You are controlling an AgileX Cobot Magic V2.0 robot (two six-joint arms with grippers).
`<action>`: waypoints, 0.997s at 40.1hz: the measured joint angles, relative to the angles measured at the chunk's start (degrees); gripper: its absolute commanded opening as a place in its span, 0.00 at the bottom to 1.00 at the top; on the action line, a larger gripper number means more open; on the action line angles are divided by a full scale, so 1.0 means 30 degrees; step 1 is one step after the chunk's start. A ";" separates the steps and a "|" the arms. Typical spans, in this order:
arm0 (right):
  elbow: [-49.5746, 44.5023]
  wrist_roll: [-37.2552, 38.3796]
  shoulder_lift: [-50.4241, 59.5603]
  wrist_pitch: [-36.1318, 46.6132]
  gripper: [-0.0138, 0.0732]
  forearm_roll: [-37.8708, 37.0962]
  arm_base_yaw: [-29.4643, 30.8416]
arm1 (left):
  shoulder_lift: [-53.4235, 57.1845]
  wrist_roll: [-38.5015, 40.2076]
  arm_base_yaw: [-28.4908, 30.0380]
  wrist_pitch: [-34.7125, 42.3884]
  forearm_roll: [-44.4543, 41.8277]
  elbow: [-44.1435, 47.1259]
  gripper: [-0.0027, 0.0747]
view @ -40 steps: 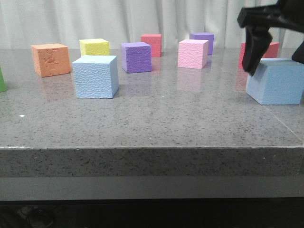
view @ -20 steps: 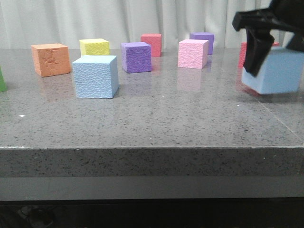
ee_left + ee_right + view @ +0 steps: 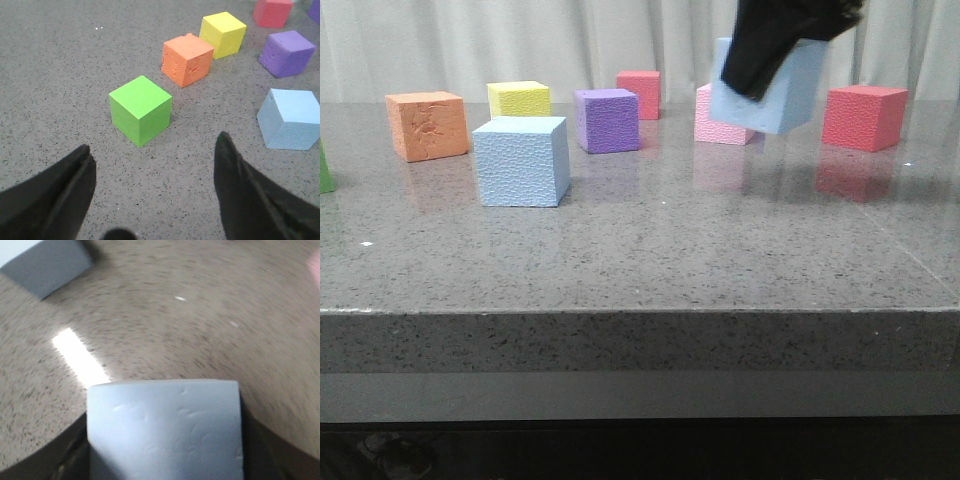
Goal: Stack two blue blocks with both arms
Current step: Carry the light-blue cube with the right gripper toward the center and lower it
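One blue block (image 3: 521, 160) rests on the grey table at the left; it also shows in the left wrist view (image 3: 292, 120) and blurred in the right wrist view (image 3: 45, 262). My right gripper (image 3: 760, 55) is shut on the other blue block (image 3: 790, 95) and holds it tilted in the air, right of and higher than the resting block. In the right wrist view this held block (image 3: 165, 425) fills the space between the dark fingers of the right gripper (image 3: 165, 460). My left gripper (image 3: 154, 150) is open and empty above the table, near a green cube (image 3: 140, 107).
An orange cube (image 3: 426, 125), a yellow cube (image 3: 518, 98), a purple cube (image 3: 606, 120) and a red cube (image 3: 638, 93) stand behind the resting blue block. A pink cube (image 3: 712, 120) is partly hidden behind the held block. Another red cube (image 3: 863, 117) stands at the right.
My right gripper closed on the blue block at the table's right, lifted it off the table and carried it up and to the left. The resting blue block has not moved.
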State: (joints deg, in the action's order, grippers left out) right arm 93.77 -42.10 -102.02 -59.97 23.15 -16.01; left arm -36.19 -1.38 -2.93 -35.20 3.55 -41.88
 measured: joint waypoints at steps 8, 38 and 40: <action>0.1222 -0.4385 -0.1839 -0.0497 0.65 0.0230 -0.1272 | 0.0000 -0.0041 0.0000 0.0124 0.0000 0.0000 0.66; 0.1322 -0.9588 -0.3315 0.1361 0.92 0.0352 -0.2539 | 0.0000 -0.0151 0.0000 0.0442 0.0000 0.0000 0.66; 0.1322 -0.9588 -0.3315 0.1501 0.92 0.0352 -0.2539 | 0.0000 -0.0151 0.0000 0.0442 0.0000 0.0000 0.66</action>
State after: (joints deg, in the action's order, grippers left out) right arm 97.73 -70.86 -111.97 -55.46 24.20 -23.63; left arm -36.19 -1.83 -2.93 -33.87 3.55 -41.88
